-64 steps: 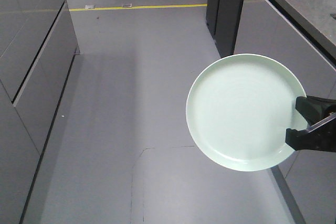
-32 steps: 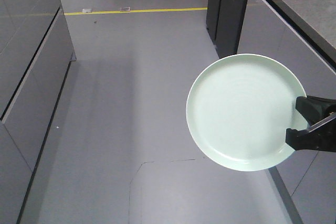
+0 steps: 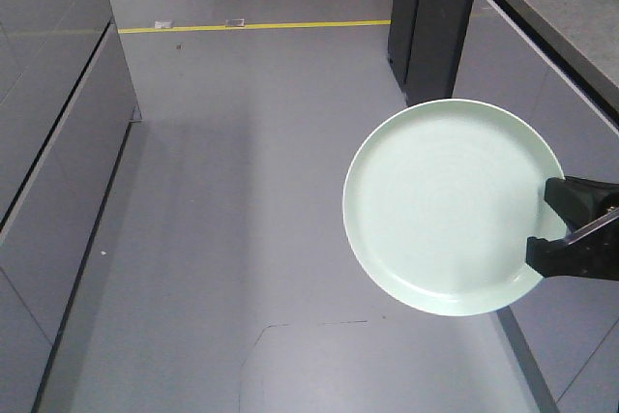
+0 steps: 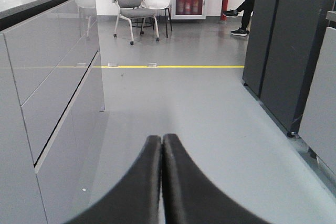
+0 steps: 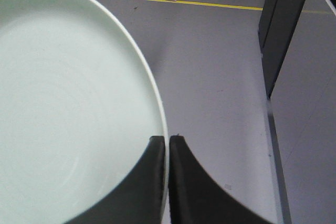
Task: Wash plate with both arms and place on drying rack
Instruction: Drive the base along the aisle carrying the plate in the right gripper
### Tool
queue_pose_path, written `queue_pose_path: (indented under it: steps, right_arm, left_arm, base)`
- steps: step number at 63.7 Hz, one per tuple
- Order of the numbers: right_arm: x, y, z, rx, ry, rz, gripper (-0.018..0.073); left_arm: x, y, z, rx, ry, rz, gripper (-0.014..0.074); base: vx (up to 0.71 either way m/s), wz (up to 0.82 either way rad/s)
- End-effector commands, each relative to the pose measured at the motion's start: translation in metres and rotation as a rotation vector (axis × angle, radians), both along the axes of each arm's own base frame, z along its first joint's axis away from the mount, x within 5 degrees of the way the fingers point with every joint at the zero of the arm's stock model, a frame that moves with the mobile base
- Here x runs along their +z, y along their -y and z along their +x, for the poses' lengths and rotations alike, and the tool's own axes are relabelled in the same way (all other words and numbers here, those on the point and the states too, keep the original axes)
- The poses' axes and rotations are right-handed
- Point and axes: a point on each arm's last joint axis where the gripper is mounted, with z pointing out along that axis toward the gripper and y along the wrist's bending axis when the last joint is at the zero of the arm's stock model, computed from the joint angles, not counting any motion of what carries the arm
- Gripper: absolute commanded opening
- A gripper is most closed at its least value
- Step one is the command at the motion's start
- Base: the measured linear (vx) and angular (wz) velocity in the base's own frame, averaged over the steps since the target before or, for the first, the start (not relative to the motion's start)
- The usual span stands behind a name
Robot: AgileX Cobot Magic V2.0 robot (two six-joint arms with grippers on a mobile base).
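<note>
The pale mint-green plate [image 3: 450, 205] hangs in the air over the grey floor, its face toward the front camera. My right gripper [image 3: 551, 227] is shut on the plate's right rim, one finger on each side. In the right wrist view the plate [image 5: 68, 103] fills the left half, and the right gripper [image 5: 167, 141] pinches its edge. My left gripper [image 4: 161, 140] is shut and empty, pointing down the aisle; it does not show in the front view. The drying rack is out of view.
Grey cabinet drawers [image 3: 48, 132] line the left side. A counter with a dark top [image 3: 556, 16] and a dark tall cabinet [image 3: 430, 21] stand on the right. A yellow floor line [image 3: 261, 24] crosses ahead. Chairs [image 4: 139, 3] and a seated person's legs [image 4: 241, 14] stand beyond it.
The plate and right gripper keep the same place in the front view. The background has shifted: the view has turned slightly, and the right counter now sits further right.
</note>
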Motion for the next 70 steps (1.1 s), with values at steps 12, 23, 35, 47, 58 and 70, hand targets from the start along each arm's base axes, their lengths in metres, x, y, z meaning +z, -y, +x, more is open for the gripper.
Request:
queue_pose_path:
  steps: [12, 23, 35, 47, 58, 70]
  right_arm:
    - [0.0185, 0.0008, 0.0022, -0.006, 0.118, 0.014, -0.0006]
    - [0.0185, 0.0008, 0.0022, -0.006, 0.118, 0.014, -0.0006]
    - [0.0185, 0.0008, 0.0022, -0.006, 0.118, 0.014, -0.0006]
    - [0.0187, 0.0008, 0.0022, -0.006, 0.12, 0.014, -0.0006]
    - [0.0187, 0.0008, 0.0022, -0.006, 0.12, 0.014, -0.0006]
    - [0.0187, 0.0008, 0.0022, -0.006, 0.12, 0.014, -0.0006]
  left_arm:
    - [0.0021, 0.0008, -0.0001, -0.008, 0.072, -0.006, -0.0006]
    - [0.0021, 0.0008, -0.0001, -0.008, 0.072, -0.006, -0.0006]
    - [0.0021, 0.0008, -0.0001, -0.008, 0.072, -0.006, -0.0006]
    - [0.0021, 0.0008, -0.0001, -0.008, 0.072, -0.006, -0.0006]
    - [0.0021, 0.0008, -0.0001, -0.008, 0.072, -0.006, -0.0006]
    - [0.0021, 0.0008, -0.0001, -0.008, 0.072, -0.006, -0.0006]
  base:
    - [0.2, 0.05]
    - [0.21, 0.03]
    - [0.21, 0.04]
    - [0.2, 0.05]
    - [0.19, 0.05]
    - [0.17, 0.08]
